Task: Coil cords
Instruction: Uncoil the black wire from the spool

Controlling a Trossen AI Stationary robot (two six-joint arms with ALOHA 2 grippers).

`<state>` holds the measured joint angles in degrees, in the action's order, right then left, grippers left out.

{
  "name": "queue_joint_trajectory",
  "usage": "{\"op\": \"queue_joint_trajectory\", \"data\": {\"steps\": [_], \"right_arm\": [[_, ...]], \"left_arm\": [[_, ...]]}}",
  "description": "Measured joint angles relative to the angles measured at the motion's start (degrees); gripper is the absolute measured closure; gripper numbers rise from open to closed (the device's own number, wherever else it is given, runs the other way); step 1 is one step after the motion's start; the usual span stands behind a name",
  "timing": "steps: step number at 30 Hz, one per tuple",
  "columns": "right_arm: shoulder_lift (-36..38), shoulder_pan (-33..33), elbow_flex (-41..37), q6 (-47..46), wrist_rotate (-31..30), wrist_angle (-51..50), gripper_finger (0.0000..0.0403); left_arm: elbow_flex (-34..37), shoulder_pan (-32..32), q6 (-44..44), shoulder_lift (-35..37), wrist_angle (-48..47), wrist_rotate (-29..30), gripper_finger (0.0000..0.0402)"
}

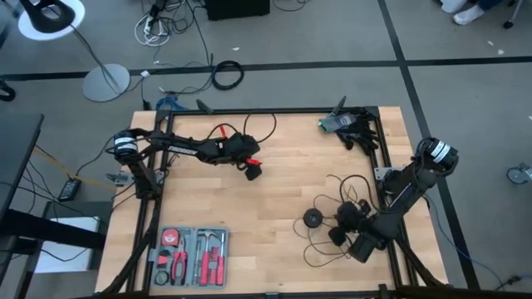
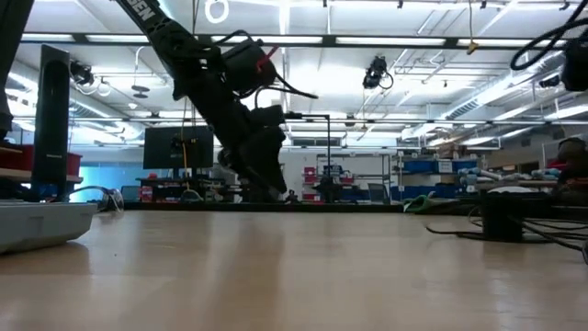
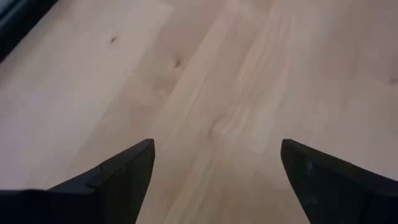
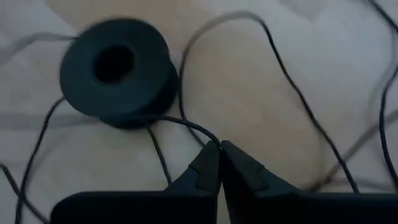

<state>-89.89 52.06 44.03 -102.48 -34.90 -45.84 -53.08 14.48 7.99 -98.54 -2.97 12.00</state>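
The cord (image 1: 345,189) is thin and black and lies in loose loops on the wooden table at the right. It is joined to a small round black puck (image 1: 312,219), which lies flat on the tabletop; the puck (image 4: 118,71) shows close ahead of my right gripper (image 4: 219,149). My right gripper (image 1: 336,232) is low over the loops, shut on a strand. My left gripper (image 1: 252,172) hangs open above bare wood near the table's middle, far from the cord; between its fingers (image 3: 214,146) there is only tabletop. My right gripper pinches one strand of the cord (image 4: 208,137) between its two fingertips, at their very ends. The fingers slant down toward the table beside the puck. The strand runs slack from the tips toward the puck, and the other loops lie on the wood.
A tool tray (image 1: 191,256) with red-handled tools sits at the near left corner. A dark and green clump of gear (image 1: 345,126) lies at the far right corner. Bare wood stretches between the two arms. A black frame (image 1: 274,112) edges the table.
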Motion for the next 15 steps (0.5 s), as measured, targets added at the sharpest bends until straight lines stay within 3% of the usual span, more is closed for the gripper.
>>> {"op": "queue_joint_trajectory", "data": {"steps": [6,15], "right_arm": [[-0.1,-6.5,-0.1,8.6,-3.2,2.7,0.0353],[-0.1,-18.7,-0.1,31.6,-8.4,14.7,0.0273]], "left_arm": [[0.0,-0.7,0.2,-0.1,2.6,-1.8,0.0049],[0.0,-0.7,1.1,-0.1,1.6,-2.0,0.0049]]}}
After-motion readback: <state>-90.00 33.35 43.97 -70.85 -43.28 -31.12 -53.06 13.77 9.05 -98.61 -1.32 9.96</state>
